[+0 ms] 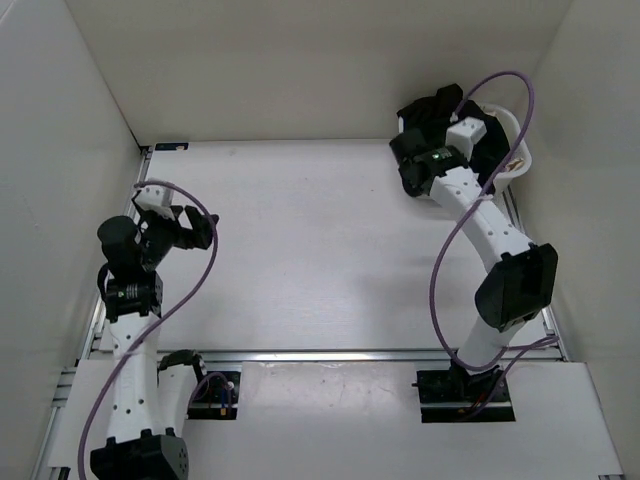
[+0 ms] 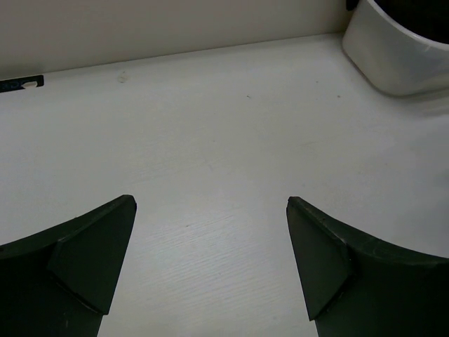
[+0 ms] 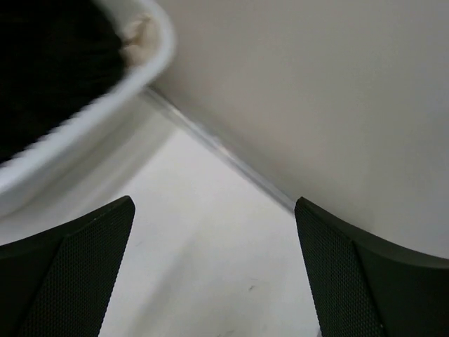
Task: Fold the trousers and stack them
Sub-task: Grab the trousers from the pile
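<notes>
The black trousers (image 3: 42, 63) lie bunched inside a white basket (image 3: 105, 98) at the table's far right corner. In the left wrist view they show as a dark patch (image 2: 421, 10) inside the basket (image 2: 393, 56). My right gripper (image 3: 214, 203) is open and empty, well above the table beside the basket and close to the back wall. In the top view it (image 1: 422, 115) sits at the basket's front side, and the arm hides the basket's inside. My left gripper (image 2: 210, 203) is open and empty over bare table at the left (image 1: 198, 228).
A bit of beige cloth (image 3: 140, 31) shows at the basket's rim next to the trousers. White walls enclose the table at the back and on both sides. A metal rail (image 3: 217, 147) runs along the foot of the right wall.
</notes>
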Robot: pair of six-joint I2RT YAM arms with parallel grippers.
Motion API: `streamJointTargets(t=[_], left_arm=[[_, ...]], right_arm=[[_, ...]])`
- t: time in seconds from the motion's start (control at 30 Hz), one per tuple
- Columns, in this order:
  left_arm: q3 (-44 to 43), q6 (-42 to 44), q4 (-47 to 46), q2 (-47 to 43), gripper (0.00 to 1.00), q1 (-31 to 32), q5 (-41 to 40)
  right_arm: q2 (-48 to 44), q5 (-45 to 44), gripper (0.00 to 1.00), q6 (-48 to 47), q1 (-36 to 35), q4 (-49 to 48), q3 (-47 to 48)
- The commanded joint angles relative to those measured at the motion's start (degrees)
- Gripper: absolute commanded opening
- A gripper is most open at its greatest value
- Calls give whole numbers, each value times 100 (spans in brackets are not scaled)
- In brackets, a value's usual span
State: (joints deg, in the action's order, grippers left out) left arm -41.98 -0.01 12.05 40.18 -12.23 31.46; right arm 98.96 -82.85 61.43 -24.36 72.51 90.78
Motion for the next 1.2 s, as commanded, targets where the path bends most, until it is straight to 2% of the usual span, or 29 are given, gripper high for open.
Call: streamJointTargets(t=[0.0,0.03,0.07,0.1,0.13,0.23,0.27,0.3,0.33,0.37,0.4,0.47,0.5,0.63,0.73,0.83,0.9,0.93,1.0,1.07,1.17], left_arm=[[-521,1,736,593,100,80,317],[-774,1,876,709,100,150,264],[-907,1,878,823,100,151,264],[-1039,1,939,937,100,151,194],[-1249,1,939,1139,100,203,194],[-1383,1,939,1421,100,203,341],[-1383,1,939,1422,100,203,413],[-1383,1,939,1492,100,203,465],[-1323,1,939,1492,100,203,614],[-1200,1,939,1492,100,264,668],[-1138,1,939,1492,100,265,720],[-980,1,939,1545,100,265,774],[-927,1,939,1606,100,265,774],[-654,1,887,1799,100,265,826],[-592,1,729,1949,100,265,826],[-531,1,667,2011,100,265,879],[-531,1,667,2011,100,265,818],[-531,1,667,2011,100,265,818],[-531,1,667,2011,100,265,765],[-531,1,667,1950,100,265,765],[-584,1,667,1880,100,265,765]], right_arm=[[-191,2158,99,-5914,167,-2819,1003],[-358,3455,99,-6088,221,-3291,1003],[-481,3808,99,-5838,299,-4140,933],[-535,4229,99,-5531,466,-4349,1176],[-387,5208,99,-5319,902,-4351,1474],[814,6575,99,-4825,1781,-3834,3466],[1749,7102,99,-4720,1960,-3127,4229],[2185,7255,99,-4423,2283,-2859,5542],[2494,7422,99,-4211,2452,-2752,5825],[2653,7589,99,-3948,2628,-3012,5732],[2655,8034,97,-3415,2977,-3311,5000],[2585,8354,95,-3059,3304,-4056,4258],[2646,8355,95,-3058,3306,-4061,4159],[3794,8503,99,-3383,3306,-3665,5229],[3973,8619,99,-3252,3306,-3814,4977],[3973,8434,95,-3199,3306,-3894,4624],[4052,8434,85,-3339,3254,-3762,4702],[4113,8434,62,-3391,3253,-3683,4868],[4001,8365,29,-3471,3253,-3630,4923],[3755,8163,0,-3602,3131,-3630,4809],[2887,7734,0,-4118,2876,-3683,4756]])
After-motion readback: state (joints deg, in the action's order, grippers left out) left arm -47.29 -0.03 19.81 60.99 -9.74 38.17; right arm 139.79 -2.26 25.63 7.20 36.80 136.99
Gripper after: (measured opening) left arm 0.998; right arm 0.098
